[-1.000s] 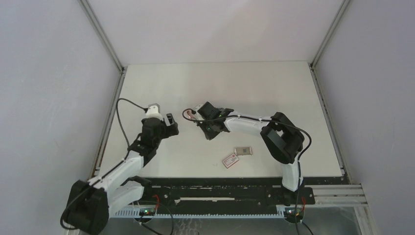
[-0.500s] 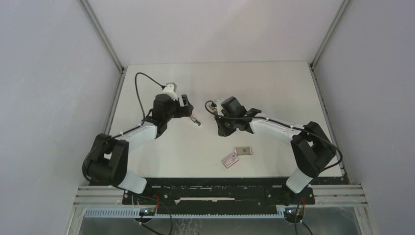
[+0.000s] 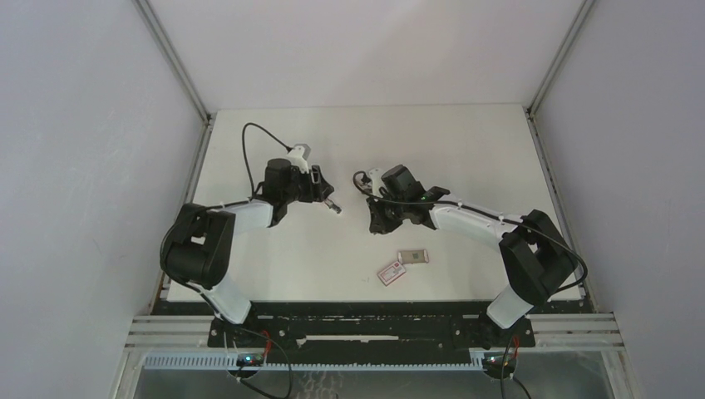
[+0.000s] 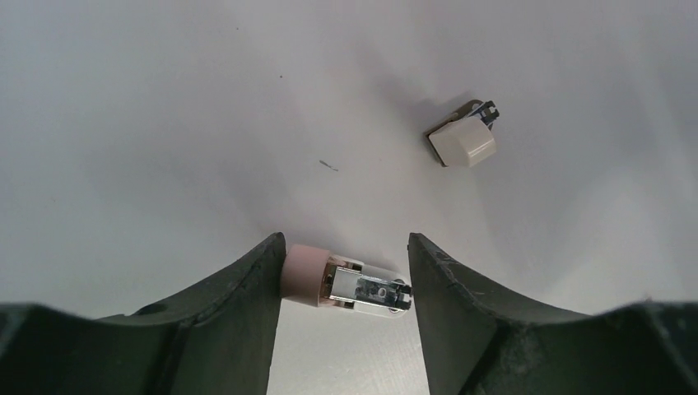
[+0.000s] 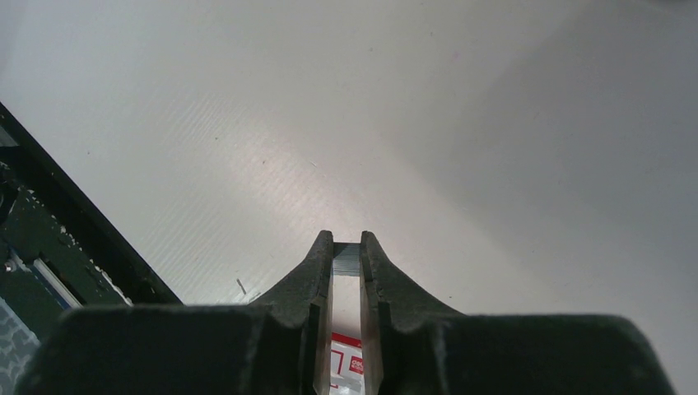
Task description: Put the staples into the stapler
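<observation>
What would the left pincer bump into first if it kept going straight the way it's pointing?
Probably the stapler, lying crosswise between the left pincer's open fingertips; depth is hard to judge.

Left arm and right arm — white shells between bulky black joints; black cable off the left wrist; left hand with dark, curved fingers

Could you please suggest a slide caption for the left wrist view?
Left pincer, open, brackets the stapler lying on the white table; a small off-white piece lies beyond it.
</observation>
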